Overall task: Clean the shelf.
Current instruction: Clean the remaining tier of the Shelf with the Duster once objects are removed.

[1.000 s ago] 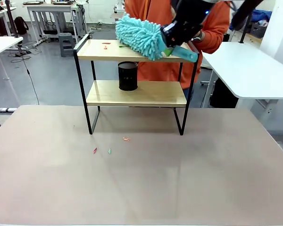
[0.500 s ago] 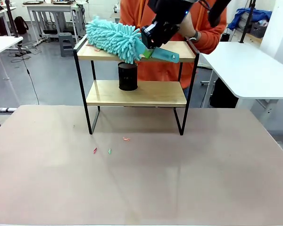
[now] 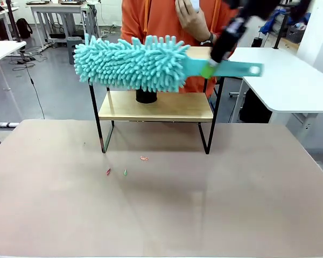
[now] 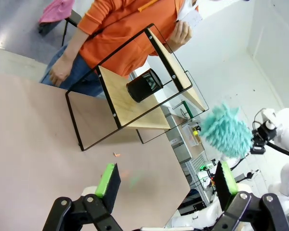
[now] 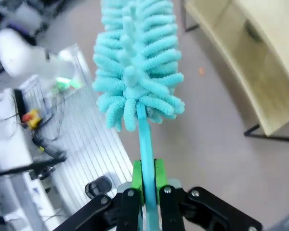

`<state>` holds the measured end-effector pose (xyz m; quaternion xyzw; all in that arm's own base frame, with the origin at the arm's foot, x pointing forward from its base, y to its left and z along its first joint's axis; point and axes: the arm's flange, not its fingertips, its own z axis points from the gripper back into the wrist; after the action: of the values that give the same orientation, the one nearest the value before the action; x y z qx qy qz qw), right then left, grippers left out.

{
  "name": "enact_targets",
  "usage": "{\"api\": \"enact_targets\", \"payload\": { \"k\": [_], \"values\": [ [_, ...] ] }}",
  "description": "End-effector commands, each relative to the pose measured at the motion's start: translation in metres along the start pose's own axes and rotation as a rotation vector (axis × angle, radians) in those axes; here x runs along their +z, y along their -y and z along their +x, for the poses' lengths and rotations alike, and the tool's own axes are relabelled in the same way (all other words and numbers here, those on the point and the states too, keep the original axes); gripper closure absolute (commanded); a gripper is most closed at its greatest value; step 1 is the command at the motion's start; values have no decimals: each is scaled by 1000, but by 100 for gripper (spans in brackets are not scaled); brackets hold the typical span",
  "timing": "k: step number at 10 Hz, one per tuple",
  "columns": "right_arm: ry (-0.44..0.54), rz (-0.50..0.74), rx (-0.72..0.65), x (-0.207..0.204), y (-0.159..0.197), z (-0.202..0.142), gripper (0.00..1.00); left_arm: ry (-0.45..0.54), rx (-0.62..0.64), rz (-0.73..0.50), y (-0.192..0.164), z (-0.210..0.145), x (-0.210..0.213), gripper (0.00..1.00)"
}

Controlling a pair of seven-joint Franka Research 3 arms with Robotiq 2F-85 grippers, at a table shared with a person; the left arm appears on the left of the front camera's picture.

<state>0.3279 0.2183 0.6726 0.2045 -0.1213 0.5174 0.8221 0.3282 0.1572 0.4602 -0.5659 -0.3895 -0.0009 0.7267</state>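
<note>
**Duster out in front of the shelf, other claw wide open**

The right gripper [image 5: 147,177] has its green pads pressed tight on the flat teal handle [image 3: 246,69] of a fluffy teal duster [image 3: 130,63]. The right wrist view shows that pinch really clearly, with the handle running straight up between the fingers into the shaggy head. From the front, the duster lies roughly level in the air across the upper tier of the shelf [image 4: 127,98], and its head sticks out past the left-hand posts. That gripper looks pretty blurry in the front view, so the wrist view is the one to go by.

The shelf stands on the brown table [image 3: 215,204] toward the far edge, legs down. Its top board [image 3: 202,52] is mostly hidden behind the duster. A black mesh cup [image 4: 144,85] sits on the lower board [image 3: 172,106], a bit left of the middle. A few small coloured scraps [image 3: 144,158] lie on the table just in front of the shelf, nearer its left leg.

The left gripper [image 4: 166,185] is spread wide with nothing between its pads, facing the shelf from across the table.

A person in an orange top [image 3: 151,21] stands behind the shelf with one hand [image 3: 191,16] raised, holding something white; what it is can't be told.
</note>
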Motion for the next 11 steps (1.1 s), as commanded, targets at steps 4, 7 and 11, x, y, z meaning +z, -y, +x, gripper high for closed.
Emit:
{"api": "enact_targets", "payload": {
  "k": [4,7,11],
  "values": [
    [125,93,-14,21,-3,-57,88,6,10,-12,3,1,-1,0],
    [173,89,-61,27,7,-73,88,6,10,-12,3,1,-1,0],
    [406,7,-339,95,42,-174,88,6,10,-12,3,1,-1,0]
  ]
}}
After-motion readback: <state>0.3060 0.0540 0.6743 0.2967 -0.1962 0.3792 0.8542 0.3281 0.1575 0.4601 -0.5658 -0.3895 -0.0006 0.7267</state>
